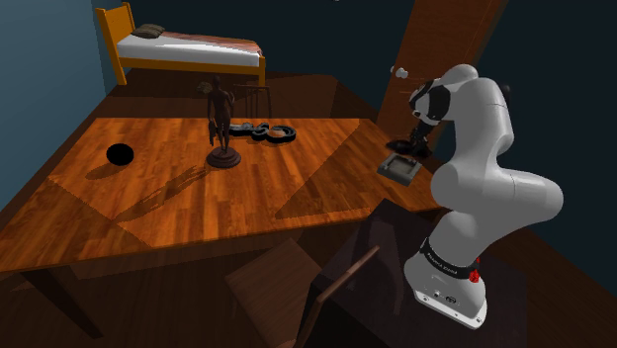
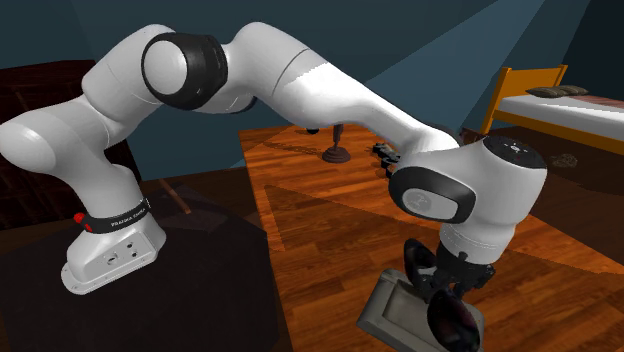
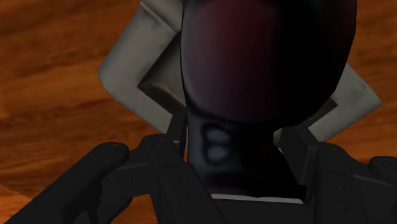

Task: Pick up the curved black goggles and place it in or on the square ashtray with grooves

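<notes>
Gripper [image 1: 417, 141] in the shoulder view hangs just above a grey square ashtray [image 1: 400, 169], which sits near the corner of a wooden table [image 1: 297, 193] closest to the white arm [image 1: 484, 148]; what the fingers carry is hard to make out from here. Well apart from the ashtray on the same table lie a black ball [image 1: 120, 155], an upright dark figurine [image 1: 221, 124] on a round base and, just beside it, a black chain-like object [image 1: 274, 133]. Beyond the table stands a bed [image 1: 188, 49] with an orange frame against a blue wall [image 1: 49, 59]. The second exterior view shows the gripper [image 2: 440, 280] pointing down, clasping dark curved goggles [image 2: 455, 322] whose lower end hangs over the near side of the ashtray [image 2: 390, 310]; whether goggles and ashtray touch cannot be told. The arm's base sits on a dark stand [image 2: 200, 280], and the bed [image 2: 560, 100] shows across the room. From the wrist, both black fingers [image 3: 168, 159] press against the narrow part of the goggles [image 3: 267, 63], and the wide dark lens covers much of the grooved ashtray [image 3: 146, 83] lying on the reddish-brown table [image 3: 57, 83]
</notes>
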